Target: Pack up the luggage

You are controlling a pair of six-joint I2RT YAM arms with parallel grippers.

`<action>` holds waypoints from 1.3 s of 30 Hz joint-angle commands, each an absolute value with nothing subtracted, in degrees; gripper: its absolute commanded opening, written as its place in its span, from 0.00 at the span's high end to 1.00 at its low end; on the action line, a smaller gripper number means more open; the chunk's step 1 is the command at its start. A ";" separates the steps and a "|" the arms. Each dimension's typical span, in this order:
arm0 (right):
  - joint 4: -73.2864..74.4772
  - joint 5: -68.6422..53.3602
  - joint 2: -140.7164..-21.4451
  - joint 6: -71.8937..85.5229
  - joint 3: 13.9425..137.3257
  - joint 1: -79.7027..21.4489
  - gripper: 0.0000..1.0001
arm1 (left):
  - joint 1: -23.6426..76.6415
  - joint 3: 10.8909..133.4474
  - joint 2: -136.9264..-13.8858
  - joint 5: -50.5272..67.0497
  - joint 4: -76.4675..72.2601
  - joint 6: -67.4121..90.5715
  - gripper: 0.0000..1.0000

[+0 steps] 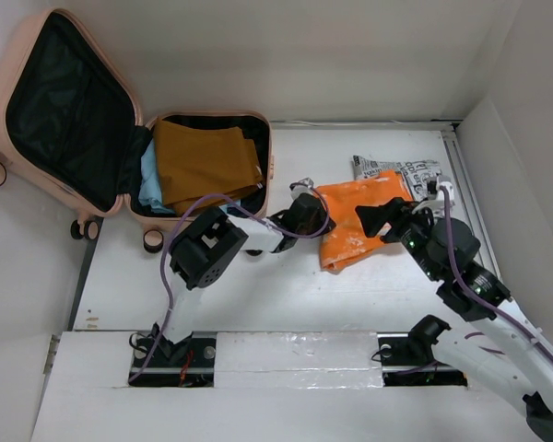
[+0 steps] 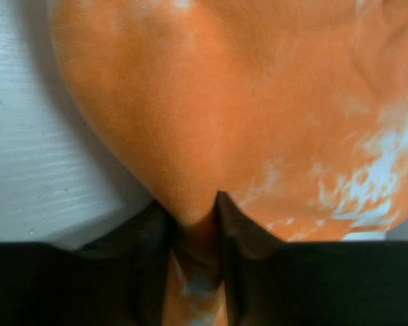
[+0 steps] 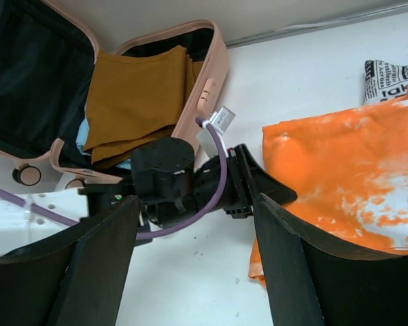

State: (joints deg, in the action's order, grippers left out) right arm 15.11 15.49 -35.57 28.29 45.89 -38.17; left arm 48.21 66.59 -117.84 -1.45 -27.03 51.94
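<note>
The suitcase (image 1: 267,170) is small, pale pink, with rounded corners and black lining; it lies open at the far left of the table (image 1: 258,295), its lid leaning back to the left; three wheels (image 1: 153,241) can be counted. Inside are two folded cloths: one mustard cloth (image 1: 207,166) on top, and one light blue cloth (image 1: 152,180) mostly covered by it. To the right on the table lie two more: one orange cloth (image 1: 364,216) with white blotches, and one newspaper-print cloth (image 1: 410,170), partly under the orange one and cut off in the right wrist view. The left claw (image 2: 194,224) is clamped on a fold of the orange cloth; that view is very close and blurred. The right claw (image 3: 194,204) stands over the orange cloth, fingers wide apart, nothing between them.
</note>
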 commanded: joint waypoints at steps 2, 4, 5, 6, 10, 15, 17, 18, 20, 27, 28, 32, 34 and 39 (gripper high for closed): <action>12.39 14.68 -34.10 28.74 45.53 -37.88 0.27 | 47.99 66.01 -119.89 -4.56 -23.91 52.65 1.00; 12.39 14.68 -33.58 28.74 45.53 -37.88 0.27 | 47.46 66.61 -117.79 -4.57 -23.91 51.43 1.00; 12.91 14.68 -33.57 28.74 45.53 -37.88 0.27 | 47.46 66.62 -116.64 -5.09 -23.91 49.41 1.00; 12.92 14.68 -33.57 28.74 46.05 -37.88 0.27 | 47.46 67.49 -115.24 -5.10 -22.51 48.18 1.00; 12.92 15.37 -33.05 28.74 46.05 -37.88 0.27 | 47.46 70.91 -107.15 -4.49 -19.70 41.85 1.00; 12.92 16.96 -31.82 28.74 46.66 -37.88 0.27 | 46.68 78.73 -99.68 -1.33 -13.55 34.55 1.00; 12.92 16.96 -30.59 28.22 46.67 -37.88 0.27 | 46.14 83.47 -99.14 -0.79 -10.03 31.05 1.00; 12.92 16.96 -30.59 28.21 46.67 -37.88 0.27 | 44.58 85.50 -98.53 0.60 -8.89 29.29 1.00; 12.92 16.96 -30.06 27.69 47.29 -37.88 0.27 | 43.25 93.29 -99.05 0.62 -1.98 26.99 1.00; 13.45 16.96 -29.53 26.63 48.43 -37.88 0.27 | 32.10 108.27 -99.59 2.82 12.46 15.22 1.00; 13.45 16.96 -29.01 26.11 48.43 -37.88 0.27 | 30.25 107.76 -98.97 0.29 12.48 14.07 1.00; 13.45 16.44 -28.48 26.10 47.73 -37.88 0.27 | 13.34 102.93 -97.21 1.74 12.48 12.74 1.00; 13.45 15.73 -28.48 26.10 47.20 -37.88 0.27 | 6.89 97.60 -96.51 4.91 9.77 13.70 1.00; 12.92 13.97 -28.48 26.10 47.20 -37.88 0.27 | -7.80 90.44 -100.79 11.87 6.24 14.68 1.00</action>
